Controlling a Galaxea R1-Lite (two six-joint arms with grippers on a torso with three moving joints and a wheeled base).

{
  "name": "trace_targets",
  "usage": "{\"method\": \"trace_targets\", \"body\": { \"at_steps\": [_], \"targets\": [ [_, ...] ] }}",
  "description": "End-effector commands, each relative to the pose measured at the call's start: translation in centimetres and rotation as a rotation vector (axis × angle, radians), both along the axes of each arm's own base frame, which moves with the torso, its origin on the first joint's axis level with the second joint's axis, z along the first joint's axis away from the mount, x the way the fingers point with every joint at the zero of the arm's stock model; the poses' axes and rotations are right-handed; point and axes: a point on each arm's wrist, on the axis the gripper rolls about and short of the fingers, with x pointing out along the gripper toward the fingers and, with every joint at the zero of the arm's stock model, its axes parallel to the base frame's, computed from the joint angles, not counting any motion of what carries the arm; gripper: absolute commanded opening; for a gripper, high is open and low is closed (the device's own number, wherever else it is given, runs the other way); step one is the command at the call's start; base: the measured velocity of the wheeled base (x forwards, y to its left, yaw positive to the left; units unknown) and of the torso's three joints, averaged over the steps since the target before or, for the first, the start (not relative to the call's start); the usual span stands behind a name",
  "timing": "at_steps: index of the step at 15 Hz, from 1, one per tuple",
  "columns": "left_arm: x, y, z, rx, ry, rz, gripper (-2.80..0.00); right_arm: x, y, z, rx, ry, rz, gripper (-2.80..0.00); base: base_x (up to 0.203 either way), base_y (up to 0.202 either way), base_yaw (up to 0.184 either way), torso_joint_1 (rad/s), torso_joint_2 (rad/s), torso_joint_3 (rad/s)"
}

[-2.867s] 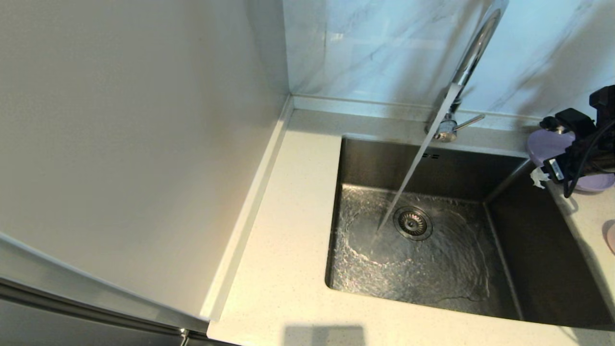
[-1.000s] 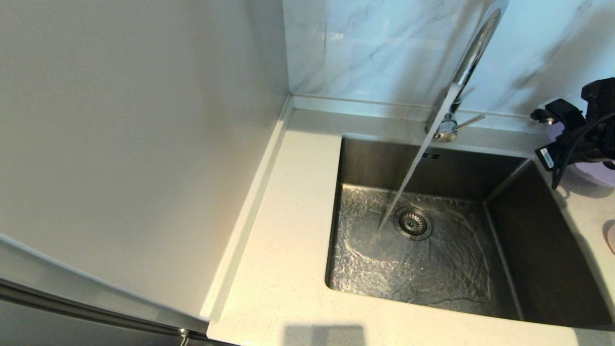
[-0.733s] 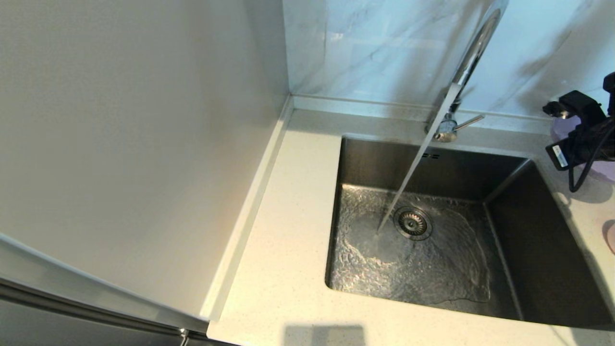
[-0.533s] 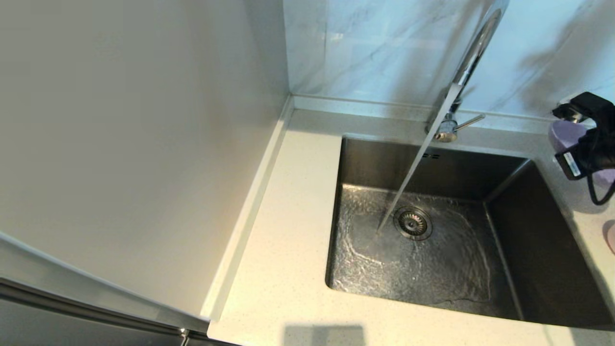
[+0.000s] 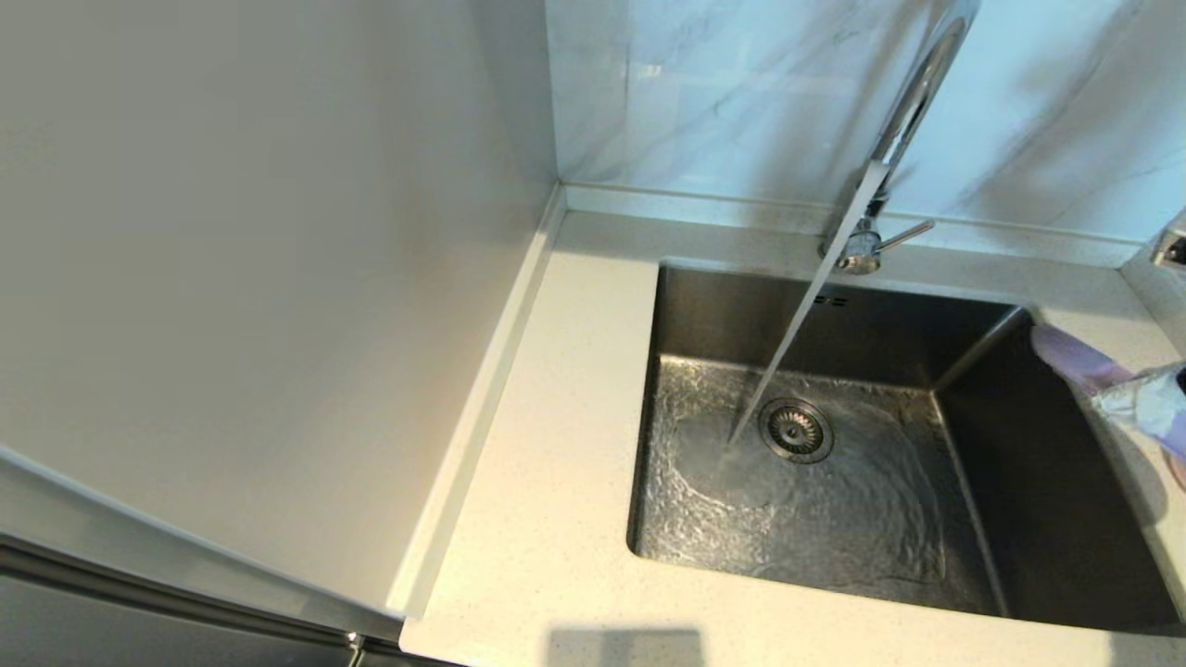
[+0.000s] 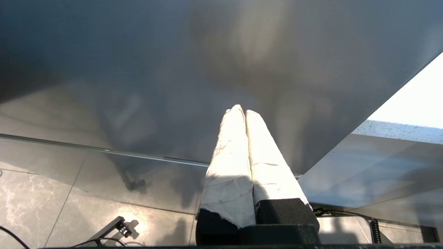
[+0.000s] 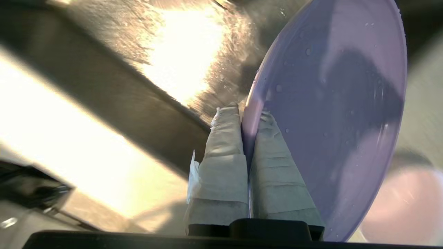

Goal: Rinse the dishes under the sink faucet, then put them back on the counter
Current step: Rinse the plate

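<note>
The right gripper [image 7: 247,121] pinches the rim of the lavender plate [image 7: 332,103] between its taped fingers [image 7: 221,148]; the plate is tilted at the right edge of the sink [image 5: 741,315], near the counter [image 5: 556,463]. Water runs from the faucet [image 5: 913,93] and lands beside the drain strainer [image 5: 795,429]. To do this step well, the arm should probably carry the plate sideways into the stream, keeping it tilted so that water runs off into the basin. The wet rim may slip, so the grip must be firm. The left gripper [image 6: 242,112] is pressed together, empty, away from the sink.
</note>
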Motion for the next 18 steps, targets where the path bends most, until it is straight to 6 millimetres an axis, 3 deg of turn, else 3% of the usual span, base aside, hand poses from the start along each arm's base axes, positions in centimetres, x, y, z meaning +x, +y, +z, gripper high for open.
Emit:
{"method": "trace_targets", "body": {
  "at_steps": [1, 9, 14, 18],
  "targets": [
    [0.0, 0.0, 0.0, 0.0, 0.0, 0.0, -2.8, -2.0, 1.7, 1.0, 0.03, -0.041, 0.133, -2.8, 0.0, 0.0, 0.0, 0.0, 0.0, 0.0],
    [0.0, 0.0, 0.0, 0.0, 0.0, 0.0, -2.8, -3.4, 8.8, 1.8, 0.112, -0.048, 0.414, -2.8, 0.0, 0.0, 0.0, 0.0, 0.0, 0.0],
    [0.0, 0.0, 0.0, 0.0, 0.0, 0.0, -2.8, 0.0, 12.9, 2.6, 0.166, -0.226, 0.294, -2.8, 0.0, 0.0, 0.0, 0.0, 0.0, 0.0],
    [0.0, 0.0, 0.0, 0.0, 0.0, 0.0, -2.8, 0.5, 13.7, 2.5, 0.178, -0.234, 0.285, -2.8, 0.0, 0.0, 0.0, 0.0, 0.0, 0.0]
  ]
}}
